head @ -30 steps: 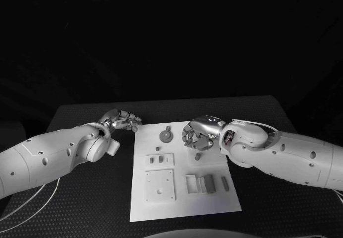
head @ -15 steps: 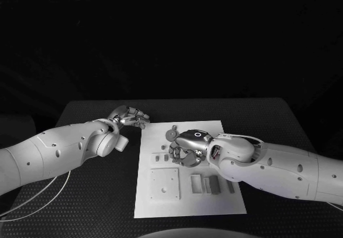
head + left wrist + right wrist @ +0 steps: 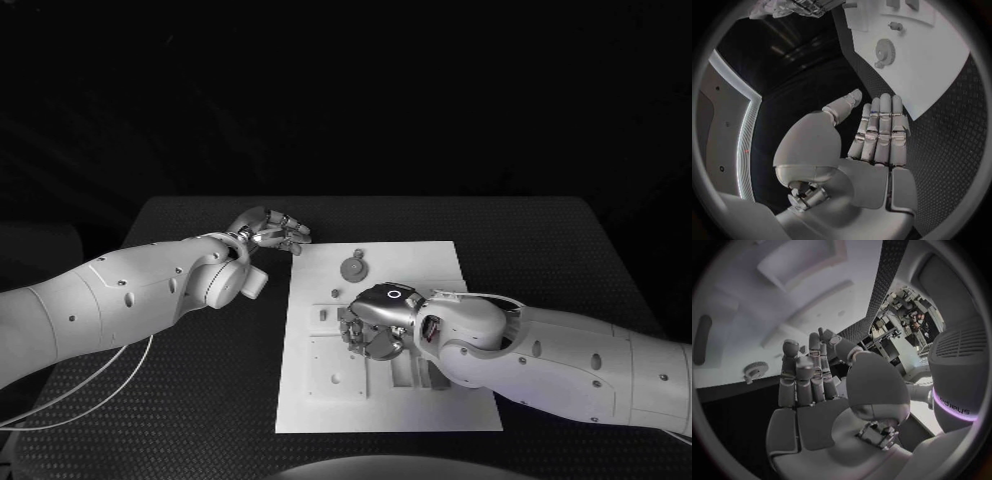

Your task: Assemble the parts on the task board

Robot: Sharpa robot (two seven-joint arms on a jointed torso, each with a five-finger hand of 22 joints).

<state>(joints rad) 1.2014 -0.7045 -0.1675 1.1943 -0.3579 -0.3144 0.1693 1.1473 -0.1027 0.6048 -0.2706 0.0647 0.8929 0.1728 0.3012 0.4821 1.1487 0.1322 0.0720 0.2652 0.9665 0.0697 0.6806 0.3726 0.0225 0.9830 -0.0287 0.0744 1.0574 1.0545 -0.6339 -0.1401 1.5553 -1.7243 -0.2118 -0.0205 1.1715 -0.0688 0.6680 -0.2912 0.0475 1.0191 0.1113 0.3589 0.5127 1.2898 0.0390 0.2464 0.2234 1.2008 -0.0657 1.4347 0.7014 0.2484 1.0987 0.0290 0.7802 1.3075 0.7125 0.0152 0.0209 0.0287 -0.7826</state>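
Board: the white board point(image 3: 433, 265) is lying flat at the table's point(image 3: 577, 240) centre, long side running from 12 to 6 o'clock, so both arms are given reach.
Gear: a small round gear point(image 3: 355, 268) is resting on the board towards 12 o'clock, apart from both hands; it is also being seen in the left wrist view point(image 3: 883, 50).
Recessed plate: a square plate point(image 3: 329, 367) is sitting on the board towards 7 o'clock, untouched.
Other parts: small pieces near the board's middle are being covered by the right hand and cannot be told apart.
Right hand: the right hand point(image 3: 372, 328) is being held low over the board's middle, fingers point(image 3: 798, 375) curled in towards the thumb, a small part pinched between thumb and fingertip; whether anything is being touched underneath cannot be told. It is judged to be placed there for setting down the held part.
Left hand: the left hand point(image 3: 271, 232) is being held off the board at 10 o'clock over the table, fingers point(image 3: 879, 127) stretched out side by side and holding nothing; it is judged to be kept clear of the right arm's work.
Progress: assembly is judged to be at an early stage, the gear lying loose.
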